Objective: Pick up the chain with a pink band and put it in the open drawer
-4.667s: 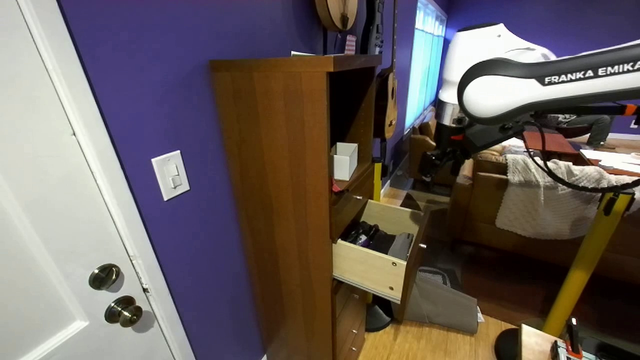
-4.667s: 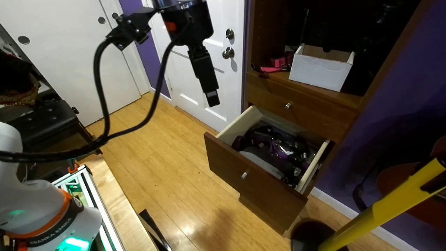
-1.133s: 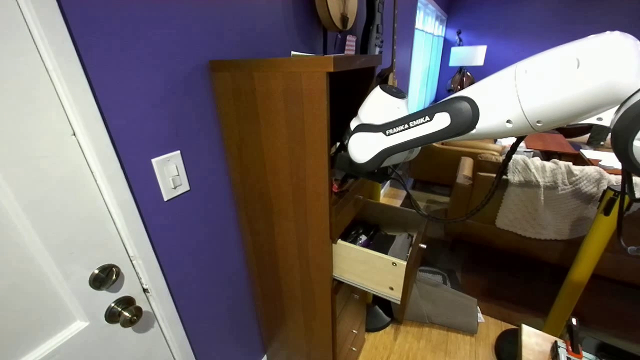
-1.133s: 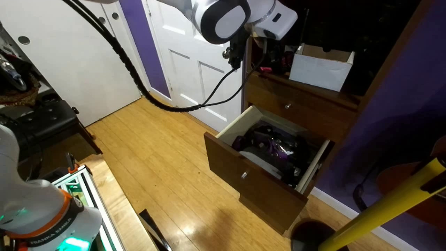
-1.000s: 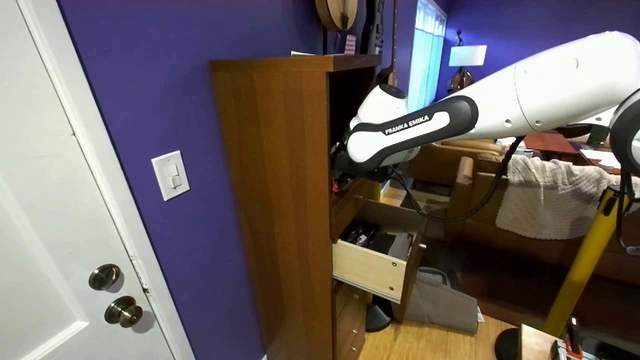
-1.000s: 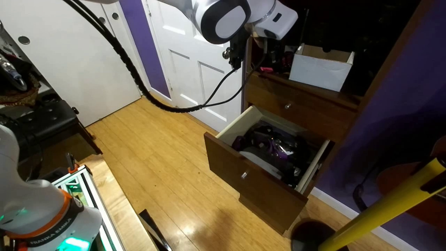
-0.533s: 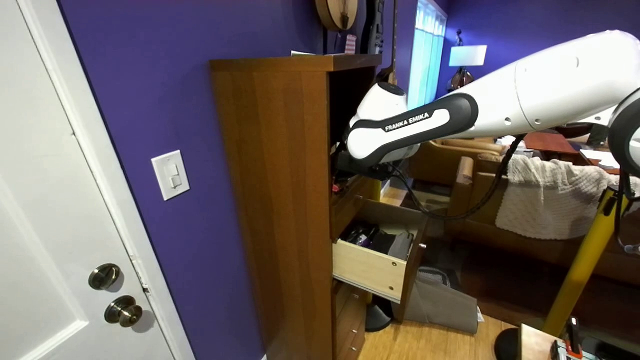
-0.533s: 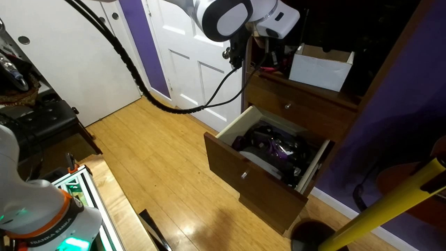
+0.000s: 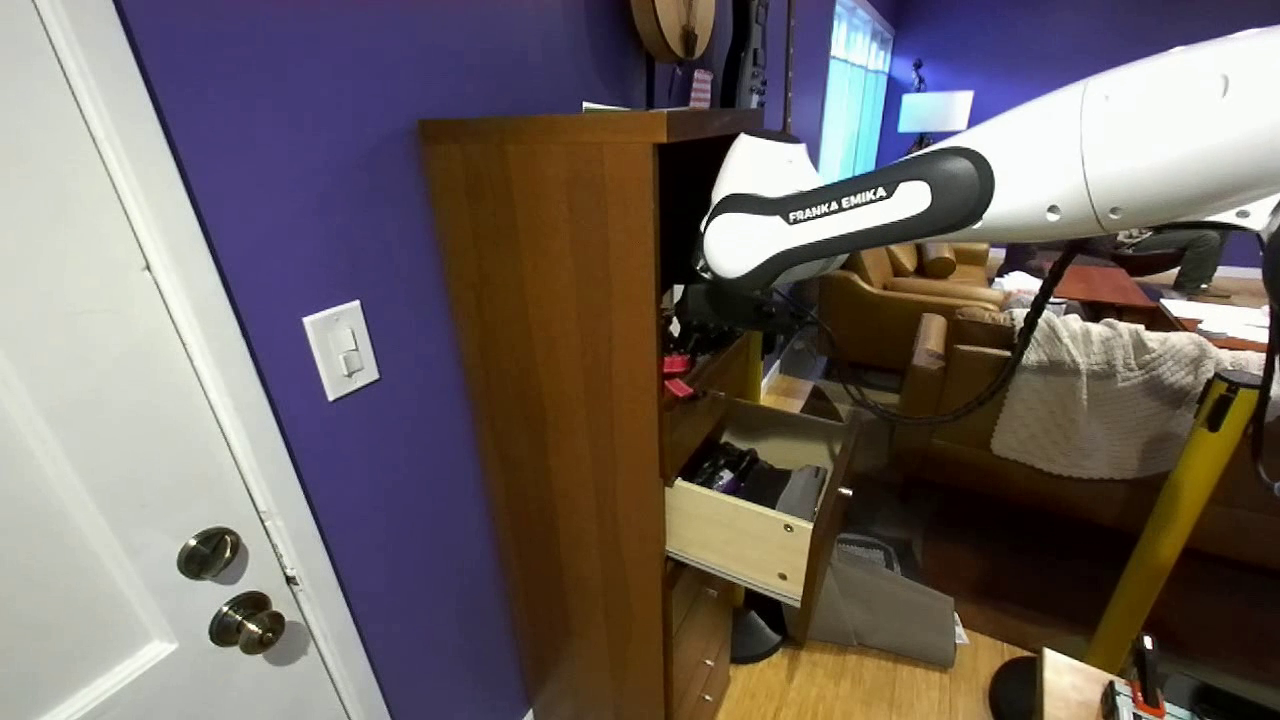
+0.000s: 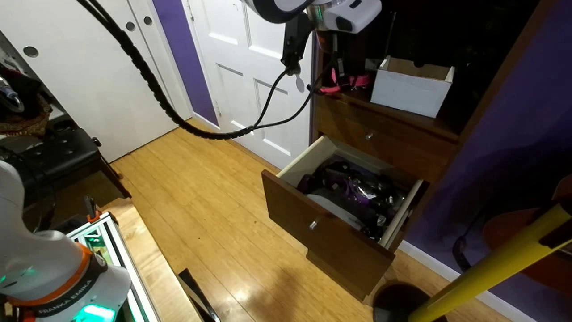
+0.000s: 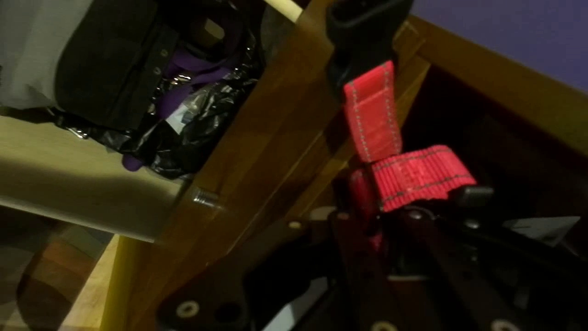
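Chain with a pink band (image 11: 415, 177) is sitting in the robot's grip at the front of a tall wooden cabinet (image 9: 560, 400). In both exterior views, a white robot arm (image 9: 1040, 160) is hovering before that front. Lower, the open drawer (image 10: 339, 255) is jutting from the cabinet, holding dark, grey and purple things (image 11: 105, 59). A closed drawer (image 10: 402, 147) is sitting between it and a shelf (image 10: 402, 114). On that shelf a white box (image 10: 409, 94) is standing near the chain. The black gripper (image 11: 367, 204) is holding the chain, its fingers (image 11: 356, 257) clamped on the pink band; I am finding it impossible to tell whether the band is also touching the shelf. A black buckle (image 11: 363, 46) is extending from the band, clear of the fingers. Smallest, a metal knob (image 10: 314, 224) is gleaming on the open drawer's front.
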Tool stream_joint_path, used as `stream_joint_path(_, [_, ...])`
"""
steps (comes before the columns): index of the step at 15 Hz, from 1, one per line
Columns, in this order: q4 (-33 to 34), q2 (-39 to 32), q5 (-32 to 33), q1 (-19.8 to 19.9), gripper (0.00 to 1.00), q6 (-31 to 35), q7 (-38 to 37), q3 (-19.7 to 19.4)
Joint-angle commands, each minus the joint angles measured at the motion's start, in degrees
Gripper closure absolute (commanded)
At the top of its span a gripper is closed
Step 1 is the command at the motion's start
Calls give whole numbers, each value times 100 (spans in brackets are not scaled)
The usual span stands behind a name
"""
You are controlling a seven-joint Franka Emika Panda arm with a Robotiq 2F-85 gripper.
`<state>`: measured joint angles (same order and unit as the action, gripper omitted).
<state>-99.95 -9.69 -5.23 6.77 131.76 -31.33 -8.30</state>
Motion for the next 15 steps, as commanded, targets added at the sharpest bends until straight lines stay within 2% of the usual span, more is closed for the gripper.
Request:
stream_joint_path(1, [-12,278,406,-44,96,-618,-285,-115])
stream_joint_path(7, [-70,701,950,21,96,-1265,-563,-170])
stream_joint_path(12, [-122,1075,1540,89,96,-1606,-939,-163])
stream_joint_path(15, [-92,1233,1680,155,96,-1748,-1116,-151])
